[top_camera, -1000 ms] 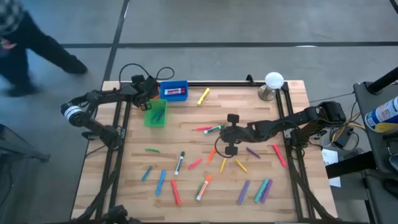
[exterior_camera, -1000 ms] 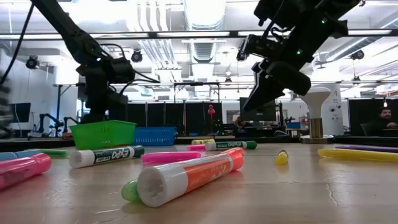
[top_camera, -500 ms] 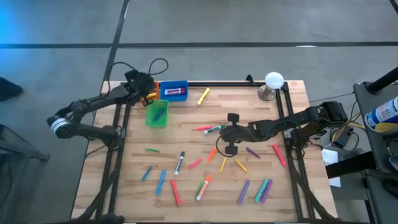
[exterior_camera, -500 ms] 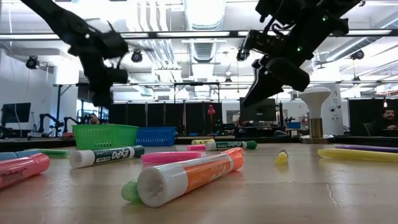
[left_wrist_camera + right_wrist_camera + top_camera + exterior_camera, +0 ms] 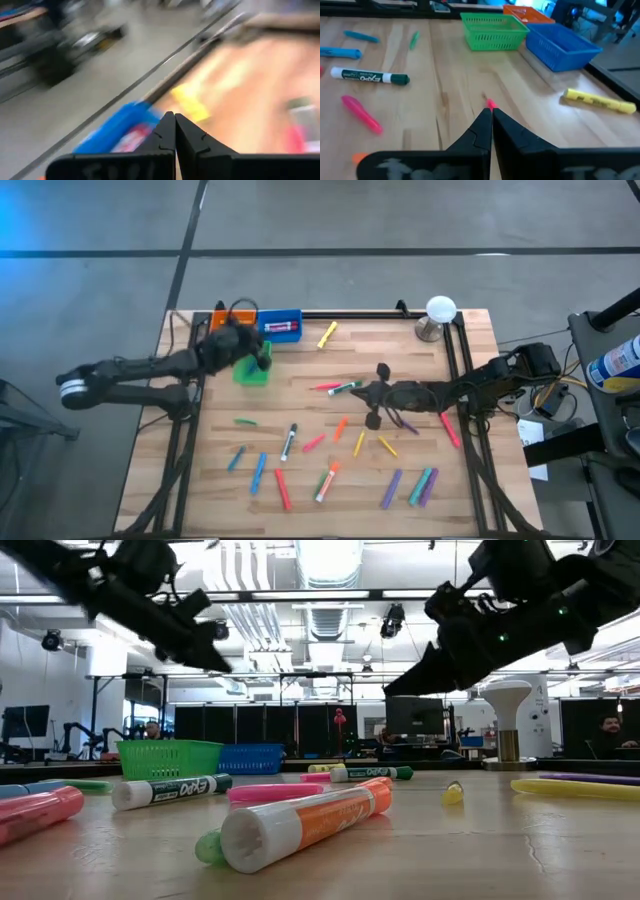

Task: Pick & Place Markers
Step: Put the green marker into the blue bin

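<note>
Left gripper [image 5: 262,356] is sitting with its fingers pinched fully together on nothing, hanging over the green bin [image 5: 250,370] at the upper left of the bench [image 5: 460,490]. Right gripper [image 5: 365,392] is also showing its fingers pressed flat together, holding nothing, hovering near the middle. The markers [image 5: 330,480] are lying scattered all over the lower half, with a yellow one [image 5: 327,335] sitting up by the blue bin [image 5: 280,326].

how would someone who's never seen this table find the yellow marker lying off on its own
Start at the blue bin on the table's far edge, next to the green bin. Just to its right, toward the white-domed stand, lies the yellow marker. It is alone up there; the other markers are scattered farther down.
</note>
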Available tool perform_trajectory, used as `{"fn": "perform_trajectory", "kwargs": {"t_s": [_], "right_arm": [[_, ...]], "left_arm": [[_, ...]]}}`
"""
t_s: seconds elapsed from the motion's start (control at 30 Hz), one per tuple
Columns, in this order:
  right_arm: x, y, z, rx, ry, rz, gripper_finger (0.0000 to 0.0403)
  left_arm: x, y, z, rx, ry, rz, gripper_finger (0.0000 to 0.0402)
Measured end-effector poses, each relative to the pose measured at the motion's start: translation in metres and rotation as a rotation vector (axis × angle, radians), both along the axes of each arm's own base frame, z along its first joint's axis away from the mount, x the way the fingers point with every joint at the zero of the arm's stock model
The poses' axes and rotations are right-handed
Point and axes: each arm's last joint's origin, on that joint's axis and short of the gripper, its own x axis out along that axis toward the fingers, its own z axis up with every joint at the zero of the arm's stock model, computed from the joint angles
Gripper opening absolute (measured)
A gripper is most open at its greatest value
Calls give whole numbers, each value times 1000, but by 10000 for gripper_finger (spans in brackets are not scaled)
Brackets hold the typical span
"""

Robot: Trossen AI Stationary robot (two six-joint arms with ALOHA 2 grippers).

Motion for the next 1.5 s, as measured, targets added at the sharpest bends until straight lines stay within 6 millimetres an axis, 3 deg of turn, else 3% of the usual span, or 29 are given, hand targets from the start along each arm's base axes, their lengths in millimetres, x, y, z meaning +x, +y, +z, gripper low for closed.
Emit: {"fn": "perform_trajectory", "kwargs": {"t_s": [0.1, 0.23, 0.4, 0.7, 1.03, 1.3, 1.5], "right_arm": [[-1, 0, -1, 25, 1, -10, 9], [2, 0, 1, 44, -12, -17, 15], [9, 0, 4, 51, 73, -29, 49], [19, -1, 15, 59, 353, -64, 121], [28, -19, 29, 97, 421, 54, 161], [27, -38, 25, 105, 449, 71, 190], [29, -55, 9, 57, 534, 67, 213]], "left_arm": [[1, -18, -20, 18, -187, -166, 0], [-12, -32, -47, 8, -373, -296, 0], [-30, -38, -69, -10, -411, -300, 0], [-29, -37, -71, -28, -390, -299, 0], [-29, -37, -73, -34, -376, -299, 0], [-29, -37, -75, -38, -359, -298, 0], [-29, -37, -77, -46, -341, -297, 0]]}}
